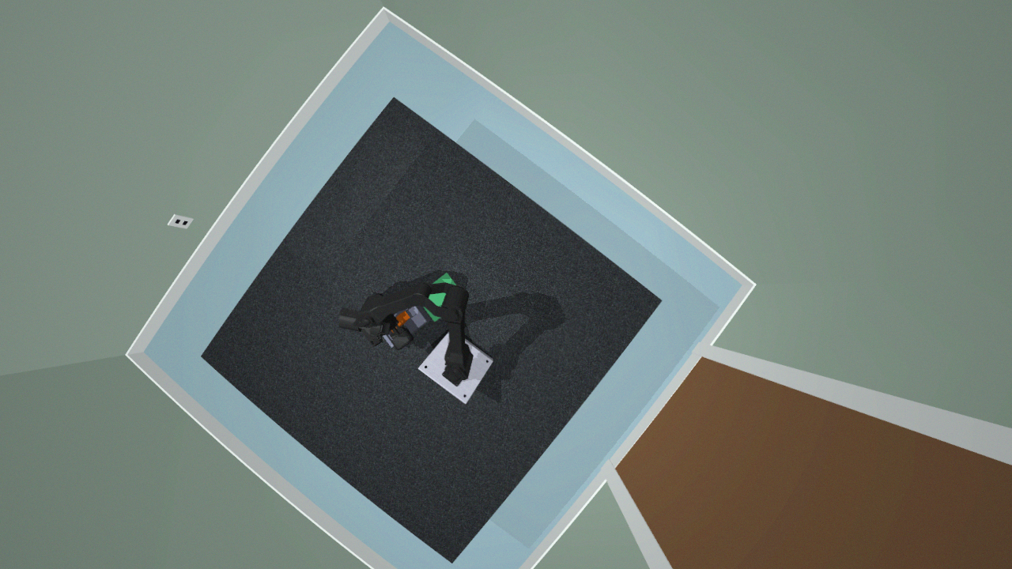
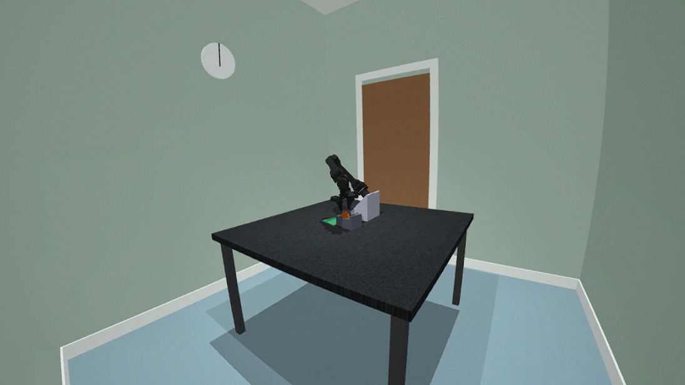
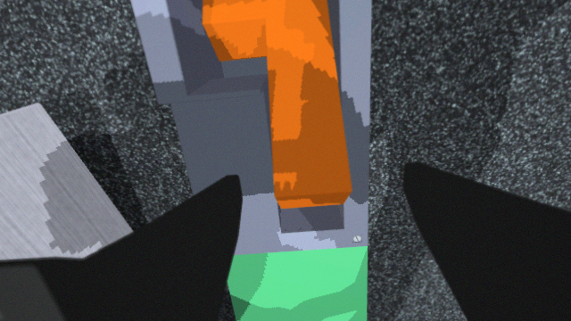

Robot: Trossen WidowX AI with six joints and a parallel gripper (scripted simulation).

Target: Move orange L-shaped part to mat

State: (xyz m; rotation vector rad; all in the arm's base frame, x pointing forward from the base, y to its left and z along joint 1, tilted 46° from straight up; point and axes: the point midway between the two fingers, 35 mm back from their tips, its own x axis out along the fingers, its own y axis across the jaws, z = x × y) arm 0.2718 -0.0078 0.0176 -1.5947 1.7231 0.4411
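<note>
Orange part (image 3: 303, 111) lies tipped up in the grey tray (image 3: 223, 129); hand (image 3: 321, 209) hovers above, fingers apart, gripping nothing.

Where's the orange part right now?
In the wrist view the orange part lies centre-frame in the grey tray, its straight end tipped up toward the open gripper, just short of the green mat.

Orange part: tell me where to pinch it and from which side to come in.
Pinch the straight end of the orange part, which stands tipped up above the pocket of the grey tray, nearest the green mat. Come down from above with one finger on each long flank. Those faces look flat and parallel, and the open gripper already roughly straddles that end, holding nothing.
</note>
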